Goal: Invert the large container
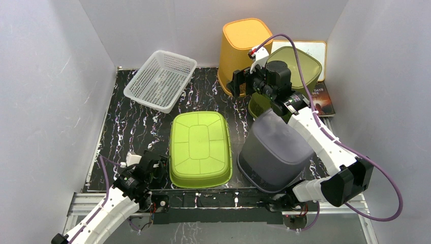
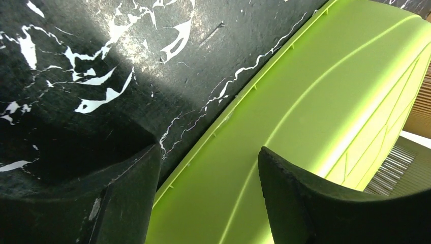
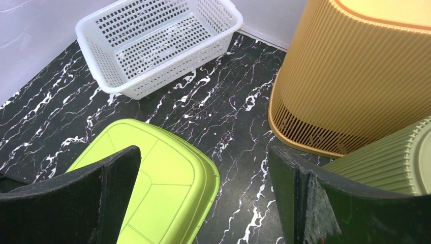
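The lime green tub (image 1: 199,147) lies bottom up in the middle of the black marbled table. My left gripper (image 1: 157,168) is open at the tub's near left corner. In the left wrist view, the tub's wall (image 2: 305,117) and rim run between the fingers of the left gripper (image 2: 208,173), which grip nothing. My right gripper (image 1: 239,84) is open and empty, raised above the table beside the orange bin. The right wrist view shows the right gripper (image 3: 203,173) looking down on the tub's far corner (image 3: 152,188).
A grey bin (image 1: 274,152) stands bottom up right of the tub. An orange bin (image 1: 241,46) and an olive bin (image 1: 305,61) stand bottom up at the back right. A white mesh basket (image 1: 160,80) sits upright at the back left. A book (image 1: 321,99) lies by the right wall.
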`<state>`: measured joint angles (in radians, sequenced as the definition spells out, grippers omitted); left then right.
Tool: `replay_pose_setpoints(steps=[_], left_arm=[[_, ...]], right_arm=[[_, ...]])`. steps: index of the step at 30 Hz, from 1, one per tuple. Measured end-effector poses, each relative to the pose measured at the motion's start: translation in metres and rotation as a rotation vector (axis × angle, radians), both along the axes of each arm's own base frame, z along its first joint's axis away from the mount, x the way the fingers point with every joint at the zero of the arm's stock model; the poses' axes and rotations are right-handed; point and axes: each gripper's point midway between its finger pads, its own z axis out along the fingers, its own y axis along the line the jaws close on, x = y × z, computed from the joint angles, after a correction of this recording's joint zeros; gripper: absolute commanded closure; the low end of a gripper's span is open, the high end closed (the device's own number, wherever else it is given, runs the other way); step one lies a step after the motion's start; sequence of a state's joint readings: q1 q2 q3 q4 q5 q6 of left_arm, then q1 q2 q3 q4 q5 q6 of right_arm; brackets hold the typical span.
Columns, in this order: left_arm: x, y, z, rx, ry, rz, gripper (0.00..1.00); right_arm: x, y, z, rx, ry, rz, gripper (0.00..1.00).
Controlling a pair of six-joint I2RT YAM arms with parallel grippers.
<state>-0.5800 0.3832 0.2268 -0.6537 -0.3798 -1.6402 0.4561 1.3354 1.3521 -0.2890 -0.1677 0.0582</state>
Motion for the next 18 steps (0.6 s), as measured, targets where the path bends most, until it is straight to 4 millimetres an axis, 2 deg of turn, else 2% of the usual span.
replay_pose_setpoints(steps=[6,13,18], left_arm=[[0.001,0.004,0.012,0.066,0.011,-0.033,0.33],[0.021,0.005,0.049,0.193,-0.055,-0.111,0.34],[0.049,-0.002,0.083,0.331,-0.106,-0.214,0.34]], right_arm=[[0.001,0.001,-0.001,-0.002,0.003,0.002,0.04],[0.003,0.003,-0.009,-0.008,0.019,0.008,0.03],[0.016,0.007,-0.006,-0.018,0.017,-0.001,0.02]])
